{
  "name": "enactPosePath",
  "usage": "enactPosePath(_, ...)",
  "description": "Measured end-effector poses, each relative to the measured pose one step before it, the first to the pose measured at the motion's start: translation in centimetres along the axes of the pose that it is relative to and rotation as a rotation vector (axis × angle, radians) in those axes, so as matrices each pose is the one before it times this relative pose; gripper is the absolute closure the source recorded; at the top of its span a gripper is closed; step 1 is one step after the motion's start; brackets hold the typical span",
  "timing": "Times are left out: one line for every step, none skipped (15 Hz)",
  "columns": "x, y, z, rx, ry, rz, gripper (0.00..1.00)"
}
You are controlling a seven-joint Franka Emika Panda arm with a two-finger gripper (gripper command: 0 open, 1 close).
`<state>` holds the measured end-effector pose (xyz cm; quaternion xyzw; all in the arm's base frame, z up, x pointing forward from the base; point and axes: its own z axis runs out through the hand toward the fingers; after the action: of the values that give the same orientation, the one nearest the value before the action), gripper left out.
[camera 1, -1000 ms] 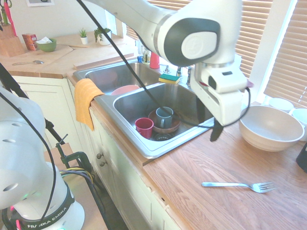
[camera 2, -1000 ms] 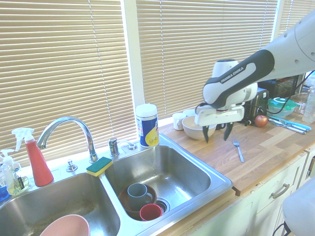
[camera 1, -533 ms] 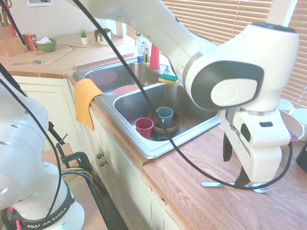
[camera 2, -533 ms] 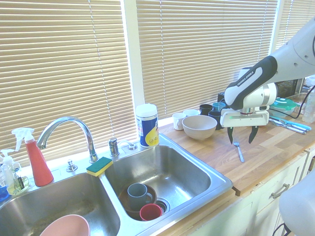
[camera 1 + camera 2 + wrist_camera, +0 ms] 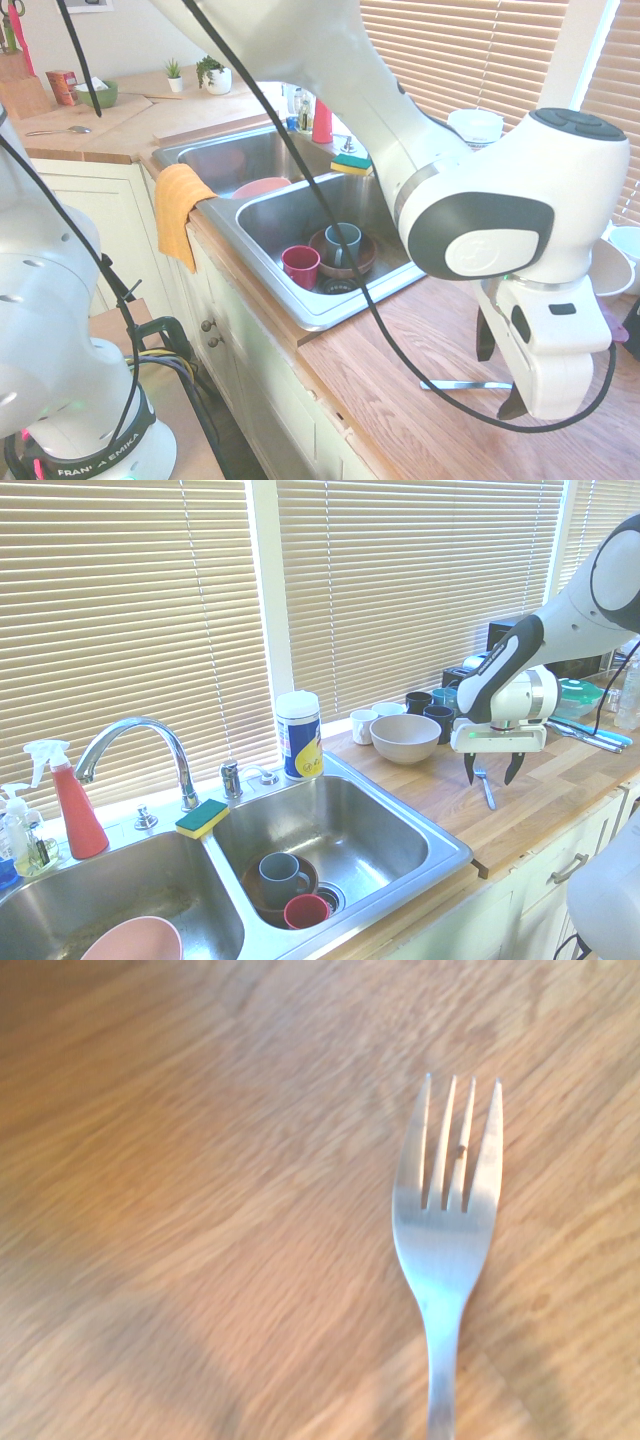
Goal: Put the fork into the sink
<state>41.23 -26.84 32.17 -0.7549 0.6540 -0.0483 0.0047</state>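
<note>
The fork (image 5: pixel 485 786) lies flat on the wooden counter (image 5: pixel 560 780), well to the side of the sink (image 5: pixel 390 850). The gripper (image 5: pixel 489 772) hangs straight down over it, its two fingers spread wide on either side, grasping nothing. A beige bowl (image 5: pixel 405 737) sits nearby.

Bright daylight through the blinds (image 5: pixel 400 580) washes out both wide views; the wrist view is slightly soft.

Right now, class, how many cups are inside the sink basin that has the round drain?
2: a grey mug standing in a brown dish, and a red cup beside it near the drain. Others may be hidden below the rim.
</note>
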Motion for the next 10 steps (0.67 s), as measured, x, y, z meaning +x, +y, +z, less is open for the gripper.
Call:
enactPosePath(0.002,-0.108,0.234,0.00066,-0.00675,0.00781,1.0)
enactPosePath(-0.032,-0.183,0.122,0.00195,-0.00467,0.0048,1.0)
enactPosePath(-0.067,-0.129,0.104,0.00168,-0.0045,0.00289,1.0)
enactPosePath(-0.03,-0.085,0.06,0.00079,-0.00219,0.00078,1.0)
enactPosePath(0.052,-0.032,0.005,0.00162,-0.0014,0.00157,1.0)
enactPosePath(0.1,0.027,0.012,0.00112,-0.00118,0.00169,1.0)
enactPosePath(0.112,0.026,0.014,0.00105,-0.00104,0.00178,1.0)
enactPosePath(0.046,-0.027,0.01,0.00118,-0.00108,0.00036,1.0)
enactPosePath(-0.008,-0.019,0.014,0.00035,-0.00067,-0.001,1.0)
enactPosePath(-0.026,-0.027,0.021,-0.00009,-0.00042,-0.00214,1.0)
